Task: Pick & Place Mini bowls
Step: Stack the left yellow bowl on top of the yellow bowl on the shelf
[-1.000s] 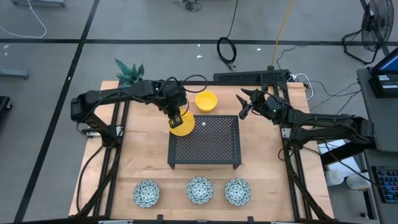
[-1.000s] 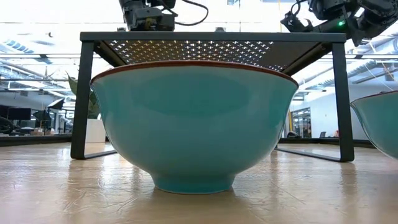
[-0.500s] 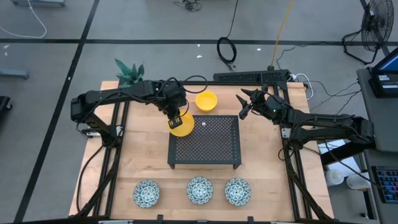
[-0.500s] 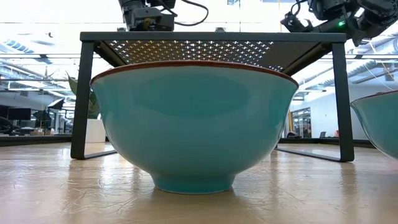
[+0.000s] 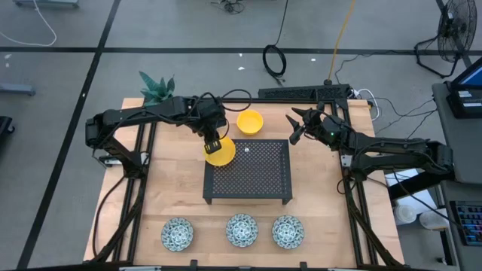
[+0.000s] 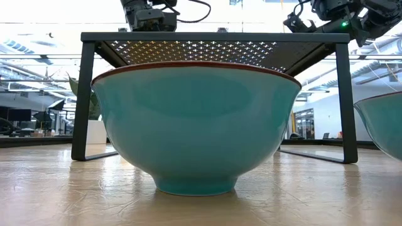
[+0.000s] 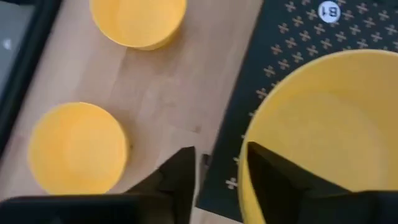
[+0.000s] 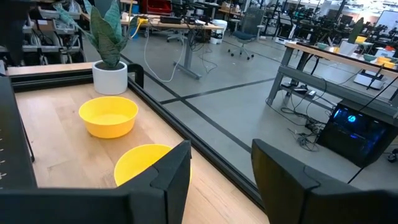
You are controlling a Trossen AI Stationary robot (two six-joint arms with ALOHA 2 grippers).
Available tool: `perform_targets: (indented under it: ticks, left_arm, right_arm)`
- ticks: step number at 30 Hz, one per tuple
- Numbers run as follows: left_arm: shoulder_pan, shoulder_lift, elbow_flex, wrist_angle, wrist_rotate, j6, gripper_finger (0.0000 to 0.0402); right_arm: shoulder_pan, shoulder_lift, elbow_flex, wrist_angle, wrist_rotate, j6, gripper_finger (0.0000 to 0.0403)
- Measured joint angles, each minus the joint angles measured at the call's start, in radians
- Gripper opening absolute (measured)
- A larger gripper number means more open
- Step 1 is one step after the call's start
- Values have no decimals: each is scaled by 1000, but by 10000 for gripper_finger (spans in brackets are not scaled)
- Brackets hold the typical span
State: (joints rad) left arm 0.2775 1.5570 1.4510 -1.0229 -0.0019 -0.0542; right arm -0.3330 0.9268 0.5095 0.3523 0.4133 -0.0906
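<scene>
On the wooden table we see a black perforated rack, our landmark. Three patterned bowls sit in a row well in front of it. Behind the rack rests a yellow bowl. At its rear left corner, the left gripper has its fingers loosened astride the rim of another yellow bowl. The right gripper hovers by the rear right corner, fingers parted, empty.
</scene>
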Motion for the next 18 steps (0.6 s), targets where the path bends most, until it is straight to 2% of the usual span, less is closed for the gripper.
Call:
perform_targets:
  ticks: [4,8,15,18]
  left_arm:
    - [0,0,58,-11,-7,30,220]
    - [0,0,135,-54,-54,60,252]
    - [3,-2,228,-156,-319,94,266]
    - [23,-5,223,-170,-335,97,266]
  right_arm:
    - [0,0,0,0,0,0,155]
    - [0,0,0,-3,0,-1,155]
    - [0,-2,0,-24,4,-44,155]
    - [0,-19,0,-37,4,-51,155]
